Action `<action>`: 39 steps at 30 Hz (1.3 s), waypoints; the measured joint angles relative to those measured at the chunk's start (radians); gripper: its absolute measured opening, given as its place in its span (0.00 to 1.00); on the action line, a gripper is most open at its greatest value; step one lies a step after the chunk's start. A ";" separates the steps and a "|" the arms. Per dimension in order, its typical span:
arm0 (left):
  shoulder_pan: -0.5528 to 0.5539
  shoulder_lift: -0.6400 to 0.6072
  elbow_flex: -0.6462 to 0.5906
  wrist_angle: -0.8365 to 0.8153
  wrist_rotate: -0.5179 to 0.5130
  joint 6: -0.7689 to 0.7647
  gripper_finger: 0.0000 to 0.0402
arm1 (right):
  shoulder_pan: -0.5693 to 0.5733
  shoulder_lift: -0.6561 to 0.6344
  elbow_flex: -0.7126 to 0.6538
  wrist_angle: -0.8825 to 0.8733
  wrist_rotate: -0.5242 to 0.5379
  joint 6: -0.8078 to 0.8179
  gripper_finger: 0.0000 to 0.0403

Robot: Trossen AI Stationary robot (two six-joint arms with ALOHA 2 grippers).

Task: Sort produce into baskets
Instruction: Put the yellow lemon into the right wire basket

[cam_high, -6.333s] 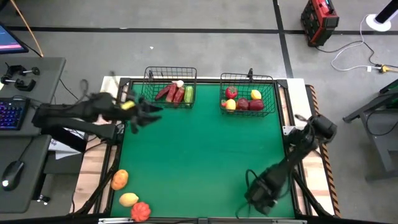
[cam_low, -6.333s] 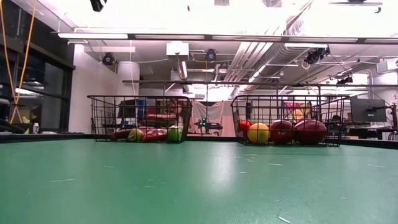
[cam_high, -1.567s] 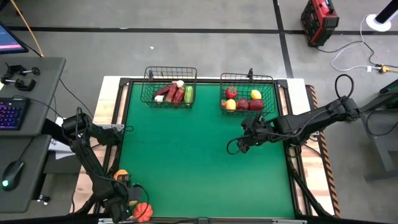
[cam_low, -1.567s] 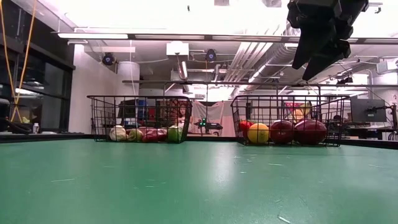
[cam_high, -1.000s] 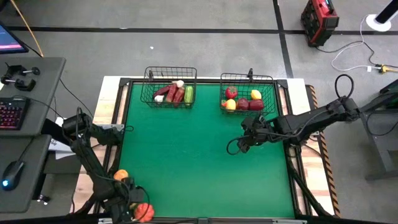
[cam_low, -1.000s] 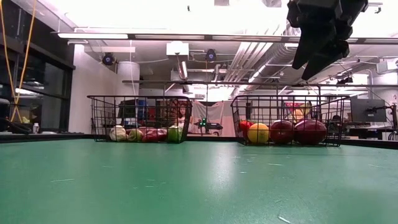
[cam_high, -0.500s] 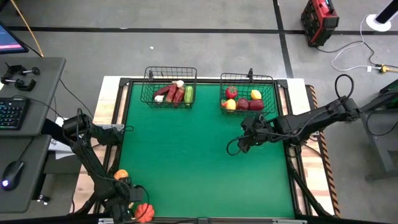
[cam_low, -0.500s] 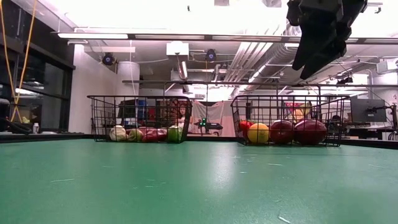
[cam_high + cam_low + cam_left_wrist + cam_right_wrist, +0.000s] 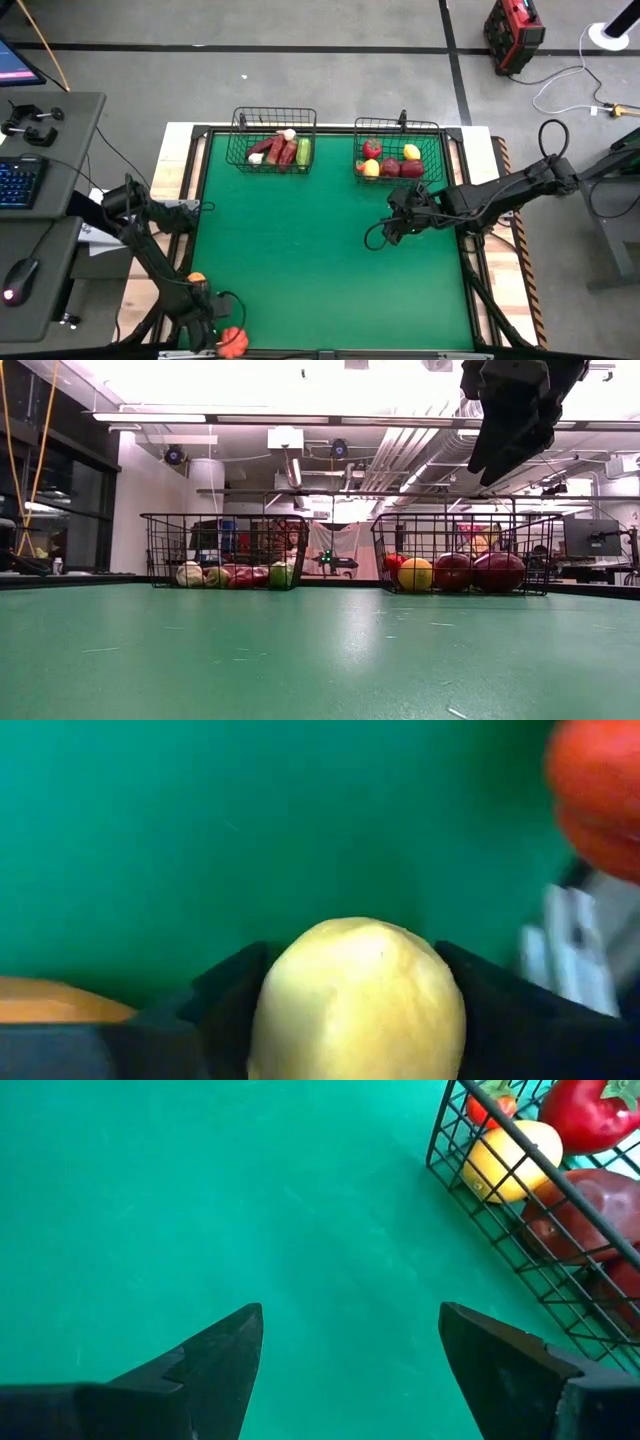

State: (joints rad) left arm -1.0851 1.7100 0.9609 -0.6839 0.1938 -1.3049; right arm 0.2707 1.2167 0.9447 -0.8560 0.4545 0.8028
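High view is showing the left gripper (image 9: 205, 325) sitting low over the near left corner of the green felt table (image 9: 320, 260), its two dark fingers (image 9: 225, 995) standing on either side of a pale yellow, rounded toy fruit (image 9: 358, 1000) and touching it or nearly so; whether they are pressing it is impossible to tell. A round orange toy fruit (image 9: 197, 279) is lying just beside it on the far side, and a ribbed red-orange toy vegetable (image 9: 233, 341) is lying just on its right, at the table's near edge. At the far edge, the left black wire-mesh basket (image 9: 273, 152) is holding long red, green and white pieces, and the right black wire-mesh basket (image 9: 398, 155) is holding red, yellow and dark maroon ones. The right gripper (image 9: 392, 228) is hanging above the table near that right basket, its fingers (image 9: 215, 1350) spread apart around nothing.
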 joint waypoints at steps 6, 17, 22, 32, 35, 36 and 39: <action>0.074 -0.113 0.052 0.080 0.042 0.090 0.54 | 0.005 0.000 0.003 0.015 -0.039 0.001 0.73; 0.411 -0.492 0.074 -0.019 -0.508 0.462 0.54 | 0.013 0.000 0.096 0.146 0.066 -0.032 0.73; 0.719 -0.495 0.074 0.092 -0.647 0.766 0.54 | 0.013 0.000 0.125 0.313 0.281 -0.026 0.73; 1.140 -0.230 0.073 0.697 -0.359 1.045 0.67 | 0.011 0.000 0.142 0.666 0.536 -0.052 0.73; 1.203 -0.139 0.073 0.931 -0.274 1.003 0.65 | 0.011 0.000 0.142 0.783 0.539 -0.100 0.73; 1.220 -0.112 0.073 1.001 -0.271 0.994 0.65 | 0.011 0.000 0.142 0.821 0.539 -0.116 0.73; 1.268 -0.037 0.079 1.156 -0.286 0.984 0.65 | 0.011 0.000 0.142 0.924 0.541 -0.195 0.73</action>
State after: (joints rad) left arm 0.1824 1.6725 1.0401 0.4716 -0.0922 -0.3206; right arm 0.2817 1.2163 1.0866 0.0678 0.9950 0.6081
